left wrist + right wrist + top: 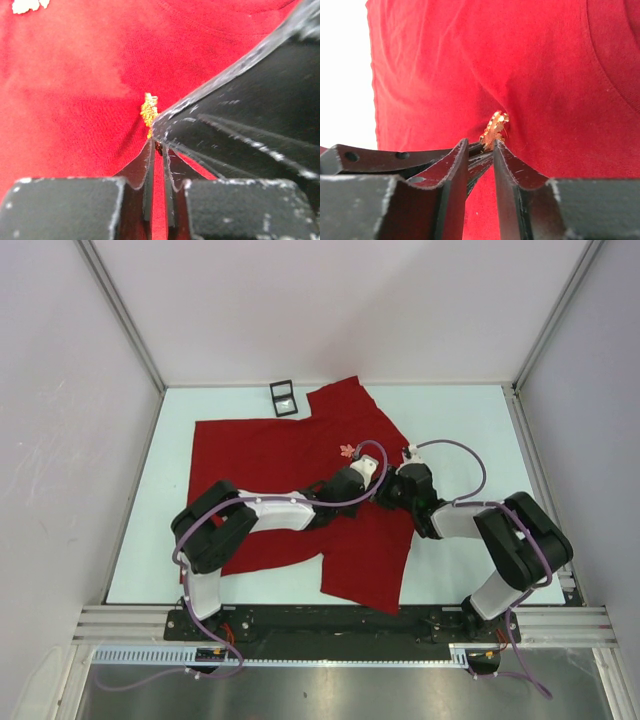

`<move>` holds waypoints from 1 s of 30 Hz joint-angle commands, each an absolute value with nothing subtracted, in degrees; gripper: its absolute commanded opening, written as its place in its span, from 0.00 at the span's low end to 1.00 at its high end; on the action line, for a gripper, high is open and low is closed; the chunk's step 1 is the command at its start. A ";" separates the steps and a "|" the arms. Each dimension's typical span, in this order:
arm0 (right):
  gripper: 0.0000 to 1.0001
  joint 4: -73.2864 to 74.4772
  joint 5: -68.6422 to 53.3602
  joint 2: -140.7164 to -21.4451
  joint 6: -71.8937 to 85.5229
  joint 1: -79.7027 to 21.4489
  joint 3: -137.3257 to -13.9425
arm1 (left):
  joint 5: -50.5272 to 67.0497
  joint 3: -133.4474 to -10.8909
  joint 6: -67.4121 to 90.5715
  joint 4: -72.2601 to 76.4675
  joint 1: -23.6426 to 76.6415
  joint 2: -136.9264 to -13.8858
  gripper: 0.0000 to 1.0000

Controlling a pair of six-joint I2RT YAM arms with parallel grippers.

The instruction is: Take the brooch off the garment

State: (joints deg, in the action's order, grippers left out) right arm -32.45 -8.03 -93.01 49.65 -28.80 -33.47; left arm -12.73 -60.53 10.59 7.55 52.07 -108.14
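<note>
The brooch, gold, stands pinned near the middle of the red garment, which is spread on the table. The left fingers, almost closed, pinch cloth just below it. The right fingers, narrowly parted, reach it at their tips; whether they grip it, I cannot tell.

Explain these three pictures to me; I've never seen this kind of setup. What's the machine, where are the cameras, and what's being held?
A left arm and a right arm, both robotic, are bolted at the table's near edge. One picture looks down from above; the other two come from a camera on each wrist. A red T-shirt lies spread out, a small black frame by its far edge. The left gripper and right gripper meet at a small gold brooch on the shirt, fingers nearly closed. Which one actually grips it, I cannot tell.
</note>
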 commanded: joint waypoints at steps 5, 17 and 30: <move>0.33 -31.46 -6.15 -91.05 46.58 -28.48 -33.31 | -12.04 -58.80 12.57 9.05 52.21 -104.15 0.00; 0.11 -30.67 -2.38 -92.02 46.67 -29.00 -33.49 | -11.51 -56.60 13.71 10.81 51.94 -102.66 0.00; 0.00 -25.14 3.16 -95.10 44.56 -32.34 -38.06 | -10.46 -55.99 14.94 11.60 50.89 -102.57 0.01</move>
State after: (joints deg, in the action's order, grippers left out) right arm -26.72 -0.58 -94.32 46.26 -31.24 -35.46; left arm -11.75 -56.66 13.58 8.93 51.29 -105.21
